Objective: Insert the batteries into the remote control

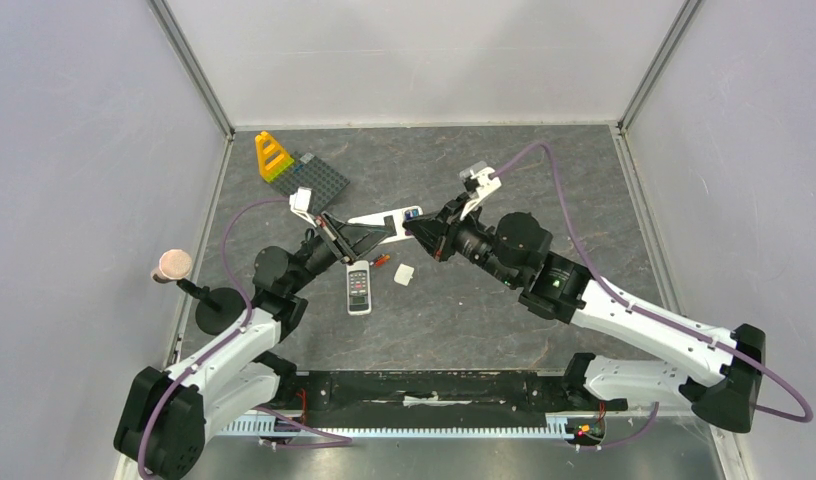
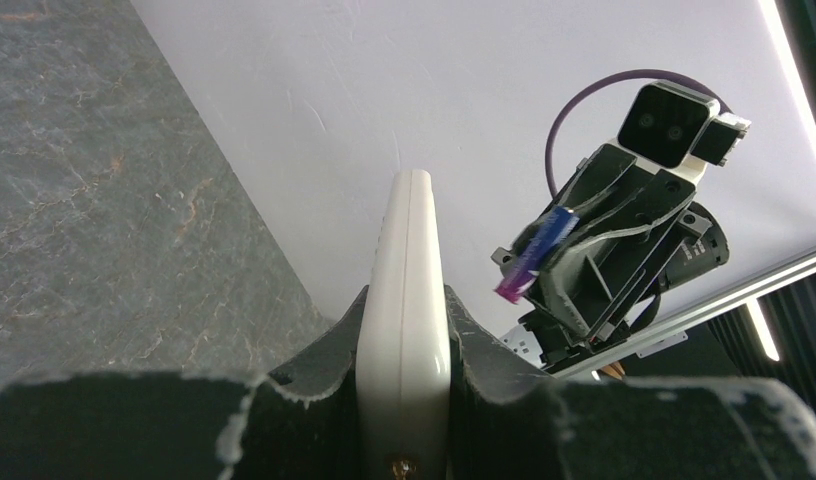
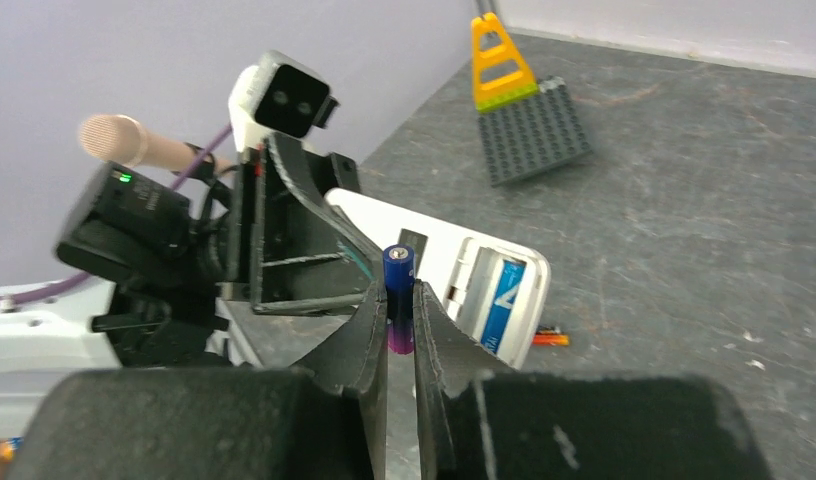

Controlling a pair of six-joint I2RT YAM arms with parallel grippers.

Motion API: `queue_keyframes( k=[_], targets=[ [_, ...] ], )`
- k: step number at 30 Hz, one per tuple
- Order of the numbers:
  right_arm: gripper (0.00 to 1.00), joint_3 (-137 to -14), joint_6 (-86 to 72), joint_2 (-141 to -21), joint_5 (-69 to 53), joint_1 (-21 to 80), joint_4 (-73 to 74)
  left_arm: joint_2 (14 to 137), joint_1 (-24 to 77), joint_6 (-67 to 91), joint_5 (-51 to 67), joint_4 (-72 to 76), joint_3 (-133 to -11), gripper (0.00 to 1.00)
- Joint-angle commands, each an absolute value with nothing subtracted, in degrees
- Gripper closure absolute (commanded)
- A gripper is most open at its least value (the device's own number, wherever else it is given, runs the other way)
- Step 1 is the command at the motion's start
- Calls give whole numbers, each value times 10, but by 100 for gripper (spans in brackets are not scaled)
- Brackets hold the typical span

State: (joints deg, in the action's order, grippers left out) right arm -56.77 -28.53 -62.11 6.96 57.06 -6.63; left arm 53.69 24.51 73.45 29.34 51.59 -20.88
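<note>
My left gripper (image 1: 369, 232) is shut on a white remote (image 1: 384, 222) and holds it above the table; the left wrist view shows the remote edge-on (image 2: 409, 260) between the jaws. My right gripper (image 1: 422, 233) is shut on a blue-purple battery (image 3: 398, 285), upright between the jaws, just beside the remote's open battery compartment (image 3: 476, 285). Another blue battery (image 3: 502, 300) lies in that compartment. Red-orange batteries (image 1: 382, 262) lie on the table below. The held battery also shows in the left wrist view (image 2: 537, 255).
A second remote (image 1: 359, 289) with buttons lies on the table, with a small white cover (image 1: 404, 274) beside it. A dark grey brick baseplate (image 1: 314, 178) with a yellow piece (image 1: 272, 156) sits at the back left. A pink-tipped stand (image 1: 172, 265) is at the left edge.
</note>
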Motion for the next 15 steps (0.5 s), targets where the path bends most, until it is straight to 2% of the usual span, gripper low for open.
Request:
queue_keyframes(
  k=[1, 15],
  targets=[
    [100, -598, -224, -637, 167, 594, -44, 533, 246, 758, 274, 569, -200, 98],
    [100, -593, -202, -654, 215, 612, -57, 532, 246, 754, 277, 567, -186, 98]
  ],
)
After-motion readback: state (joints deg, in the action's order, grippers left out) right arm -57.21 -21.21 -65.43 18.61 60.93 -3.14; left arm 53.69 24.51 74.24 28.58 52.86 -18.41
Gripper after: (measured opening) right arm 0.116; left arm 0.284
